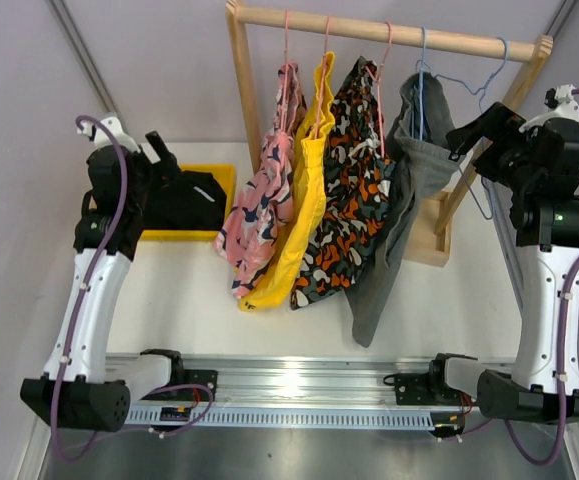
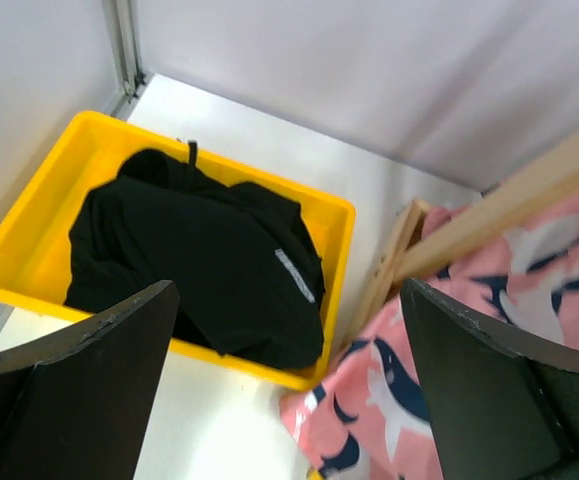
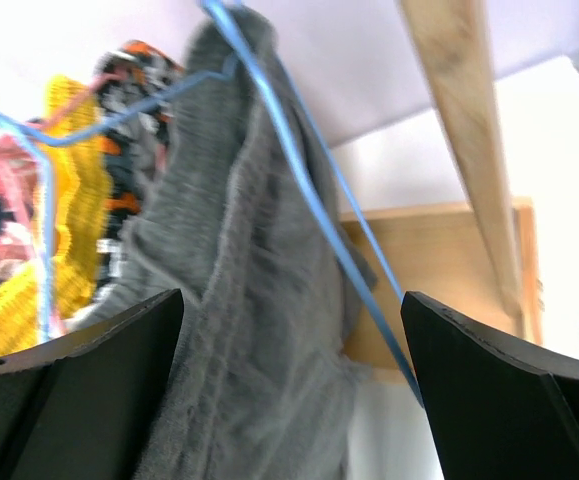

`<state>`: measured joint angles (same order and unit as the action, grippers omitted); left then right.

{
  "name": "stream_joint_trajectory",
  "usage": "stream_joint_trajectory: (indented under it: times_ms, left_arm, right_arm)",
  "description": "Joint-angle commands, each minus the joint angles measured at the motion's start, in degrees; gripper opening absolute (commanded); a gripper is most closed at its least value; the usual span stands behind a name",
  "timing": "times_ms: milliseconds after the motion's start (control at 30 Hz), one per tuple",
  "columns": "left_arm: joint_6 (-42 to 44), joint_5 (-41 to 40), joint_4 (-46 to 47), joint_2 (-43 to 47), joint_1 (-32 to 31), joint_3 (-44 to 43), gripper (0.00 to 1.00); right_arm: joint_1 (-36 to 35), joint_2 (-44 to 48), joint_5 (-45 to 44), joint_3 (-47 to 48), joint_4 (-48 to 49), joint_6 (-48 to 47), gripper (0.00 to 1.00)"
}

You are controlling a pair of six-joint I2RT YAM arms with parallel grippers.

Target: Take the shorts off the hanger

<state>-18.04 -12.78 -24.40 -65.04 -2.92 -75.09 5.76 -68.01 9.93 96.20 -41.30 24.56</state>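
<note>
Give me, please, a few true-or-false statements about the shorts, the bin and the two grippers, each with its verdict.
1. The black shorts lie in the yellow bin. True.
2. The grey shorts are off the rail. False: they hang there on a blue hanger.
3. The left gripper clamps the black shorts. False: its fingers stand open, apart from them.
4. The right gripper is open, facing the grey shorts. True.
5. The yellow shorts hang between the pink shorts and the camouflage shorts. True.
</note>
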Motion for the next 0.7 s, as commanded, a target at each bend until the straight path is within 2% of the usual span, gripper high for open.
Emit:
stream_joint_trajectory:
  times_ms: [0,133,267,500,667]
  left_arm:
    - [0.02,3.72,0.23,3.85,-0.77,4.51,0.99]
    - [0.99,4.34,0.5,7.55,-0.77,8.9,0.99]
    - [1.7,4.95,-0.21,9.57,-0.77,12.24,0.99]
    - [2.13,6.36,0.93,13.44,-0.77,17.87,0.99]
    - [2.14,6.88,2.16,13.97,-0.77,20.68,1.0]
  right_arm:
    - [0.22,-0.63,5.44,3.9,5.52,1.54,0.99]
    - [-0.4,-2.04,10.8,5.22,11.14,3.3,0.99]
    - [-2.24,-4.49,10.81,4.69,16.68,2.87,0.99]
    - [-3.82,-8.9,11.95,4.96,19.5,5.15,0.99]
    - [-10.85,-10.47,8.7,6.89,20.12,4.45,1.0]
